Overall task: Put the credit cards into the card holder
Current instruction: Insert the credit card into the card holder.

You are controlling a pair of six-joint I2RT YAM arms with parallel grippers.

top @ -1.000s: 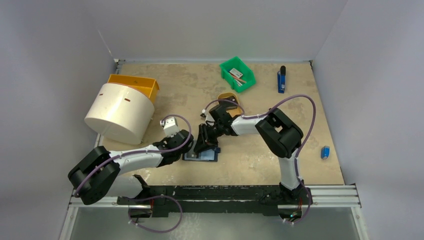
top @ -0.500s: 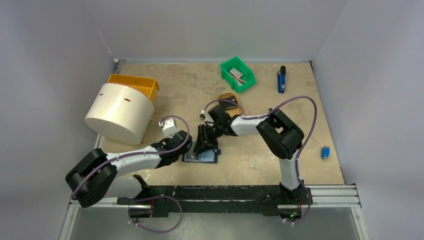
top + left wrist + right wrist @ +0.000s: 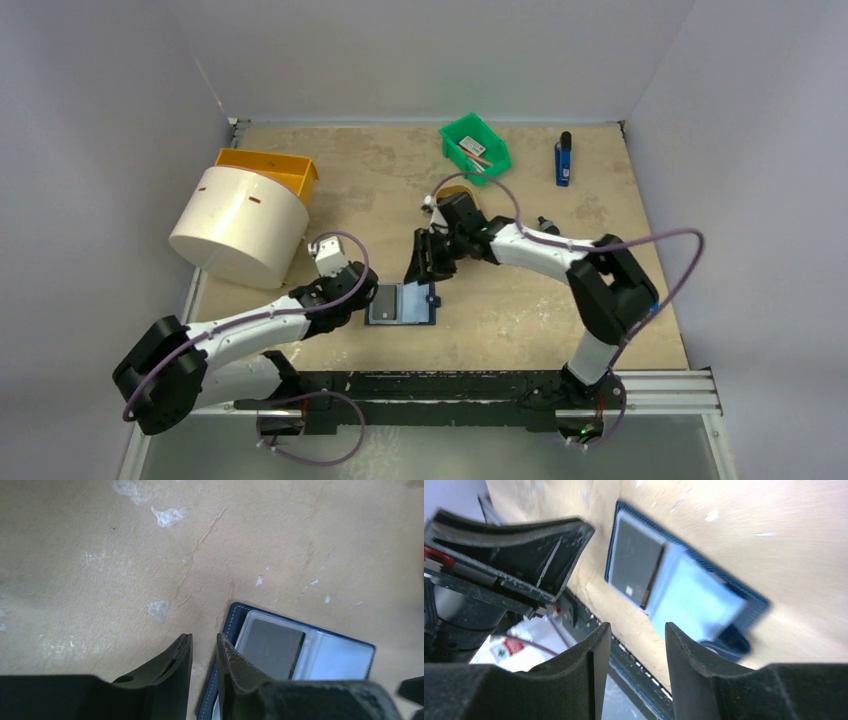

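Observation:
The navy card holder (image 3: 402,304) lies open and flat on the table, its pale blue lining up. A dark card (image 3: 272,647) sits in its left clear pocket; the right pocket (image 3: 694,597) looks empty. My left gripper (image 3: 362,297) rests at the holder's left edge, its jaws (image 3: 204,642) a narrow gap apart with table and the holder's edge showing between them. My right gripper (image 3: 425,262) hovers just behind the holder, open and empty (image 3: 636,632). The holder (image 3: 684,587) and card (image 3: 636,562) show below it.
A tan oval tray (image 3: 456,193) sits behind the right wrist. A green bin (image 3: 475,147) with card-like items stands at the back, a blue marker (image 3: 563,160) to its right. A white cylinder (image 3: 240,225) and an orange bin (image 3: 270,168) stand left. A small blue object (image 3: 651,304) lies far right.
My right gripper has drawn up and back off the card holder and its arm has swung right. My left gripper has moved only slightly left, and the open holder and its dark card are now uncovered.

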